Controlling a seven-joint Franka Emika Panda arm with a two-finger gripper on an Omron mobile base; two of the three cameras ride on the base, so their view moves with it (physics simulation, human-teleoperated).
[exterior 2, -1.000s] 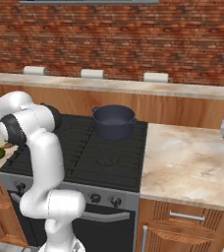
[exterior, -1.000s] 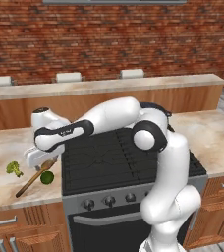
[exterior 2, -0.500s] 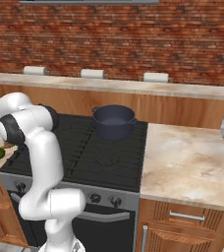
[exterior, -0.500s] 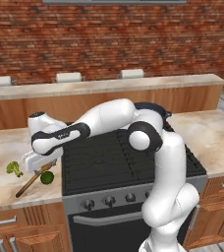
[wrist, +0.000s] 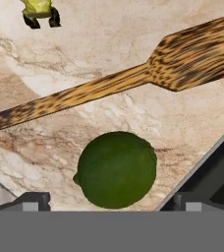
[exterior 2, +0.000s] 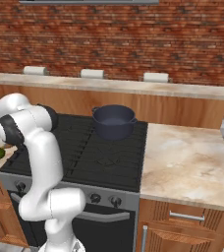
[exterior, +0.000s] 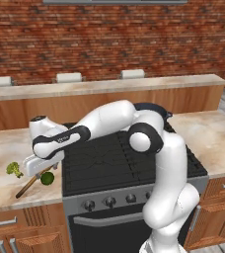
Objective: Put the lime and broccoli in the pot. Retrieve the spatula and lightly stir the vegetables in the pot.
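arm: glossy white rounded links | joints: dark bands | wrist: small lettering

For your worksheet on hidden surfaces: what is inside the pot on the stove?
From the right base view, the pot shows a dark interior with nothing visible in it. Its near wall hides the bottom. The lime and broccoli lie on the counter.

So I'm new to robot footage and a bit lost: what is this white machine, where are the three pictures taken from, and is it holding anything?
It is a white robot arm on a mobile base in a simulated kitchen. Two pictures come from cameras behind it, left and right; the third looks along its gripper. The open gripper holds nothing; its fingertips straddle the lime on the counter. Beside the lime lie the wooden spatula and the broccoli. The pot waits on the stove.
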